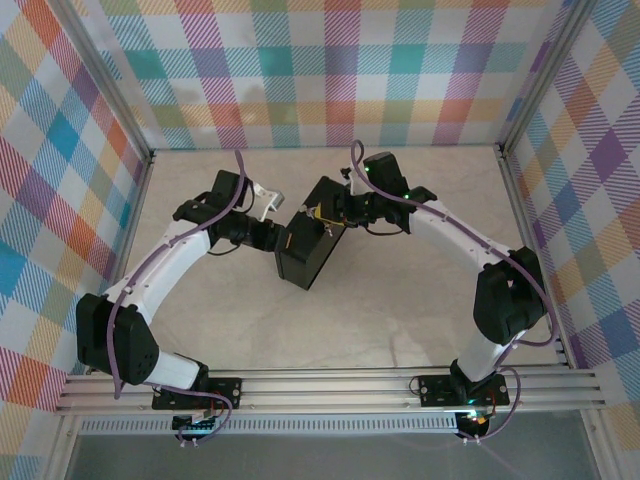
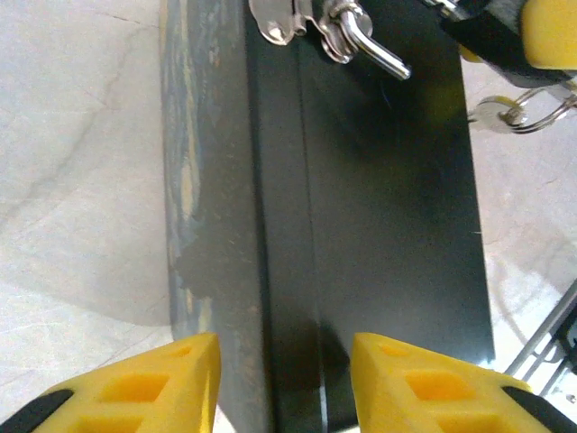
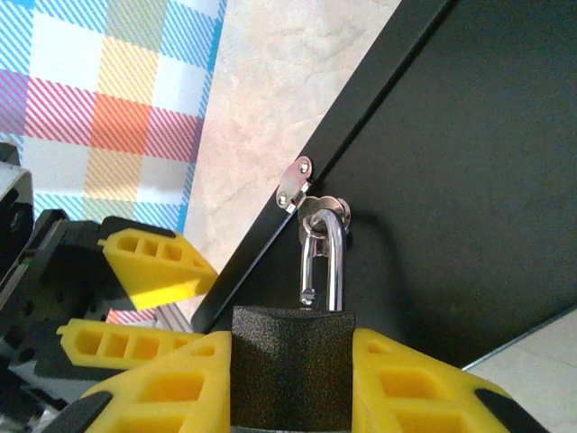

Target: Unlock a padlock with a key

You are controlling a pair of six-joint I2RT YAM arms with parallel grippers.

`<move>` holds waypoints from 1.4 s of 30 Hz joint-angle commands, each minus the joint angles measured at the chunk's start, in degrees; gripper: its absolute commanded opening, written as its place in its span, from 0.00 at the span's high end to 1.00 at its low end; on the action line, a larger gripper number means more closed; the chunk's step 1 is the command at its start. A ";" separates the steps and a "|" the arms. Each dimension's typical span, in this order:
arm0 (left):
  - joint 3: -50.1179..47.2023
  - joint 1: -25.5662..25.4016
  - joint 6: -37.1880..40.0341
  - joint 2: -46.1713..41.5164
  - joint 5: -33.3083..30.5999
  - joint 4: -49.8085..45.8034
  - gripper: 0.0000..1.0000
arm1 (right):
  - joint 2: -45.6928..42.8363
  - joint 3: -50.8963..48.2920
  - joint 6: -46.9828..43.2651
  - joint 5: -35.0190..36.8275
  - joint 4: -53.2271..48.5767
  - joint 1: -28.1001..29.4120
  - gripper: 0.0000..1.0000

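A black padlock (image 3: 293, 370) is clamped by its body in my right gripper (image 3: 293, 361). Its silver shackle (image 3: 334, 262) runs through the hasp (image 3: 293, 183) of the black box (image 3: 451, 180). The shackle's short leg ends just clear of the body. The key (image 2: 494, 110), on a ring, hangs beside my right gripper's yellow finger (image 2: 550, 27). My left gripper (image 2: 284, 347) lies over the box's (image 2: 388, 225) near end, jaws apart astride the lid seam, pinching nothing. From above, the left gripper (image 1: 278, 238) and right gripper (image 1: 328, 215) meet at the box (image 1: 310, 255).
The box lies mid-table on pale marbled tabletop (image 1: 400, 320). Checked walls (image 1: 330, 80) close off the back and both sides. An aluminium rail (image 1: 330, 385) runs along the near edge. My left gripper's fingers (image 3: 153, 262) sit close to the right gripper.
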 commanded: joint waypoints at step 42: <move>-1.80 -1.85 -3.80 1.66 4.20 0.25 0.74 | 11.52 12.45 6.14 22.58 11.86 4.61 0.82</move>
